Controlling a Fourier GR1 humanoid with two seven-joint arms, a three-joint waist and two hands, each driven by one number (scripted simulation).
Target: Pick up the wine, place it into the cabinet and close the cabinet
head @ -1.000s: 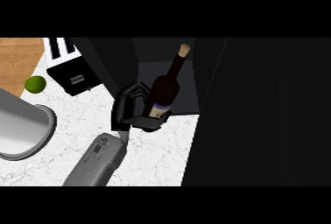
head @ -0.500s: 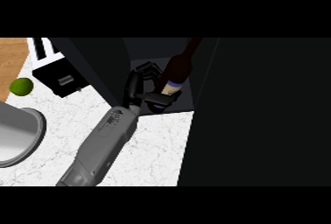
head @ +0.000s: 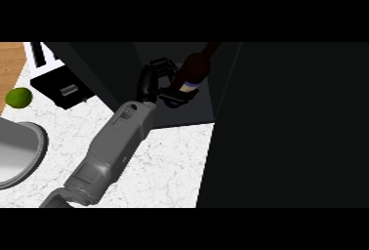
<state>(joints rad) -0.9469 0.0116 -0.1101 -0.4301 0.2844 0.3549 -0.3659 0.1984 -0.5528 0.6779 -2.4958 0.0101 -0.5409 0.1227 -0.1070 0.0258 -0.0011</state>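
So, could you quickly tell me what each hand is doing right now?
Left hand: closed around the wine bottle.
Right hand: not in view.

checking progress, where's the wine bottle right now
In the head view, the wine bottle is upper centre, held in a hand inside the dark cabinet.

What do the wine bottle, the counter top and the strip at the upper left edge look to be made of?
Wine bottle: dark brown, probably glass, with a pale band near its base. Counter top: white with grey veining, marble-like stone. Strip: orange-brown with grain lines, apparently wood. The left hand curls round the bottle.
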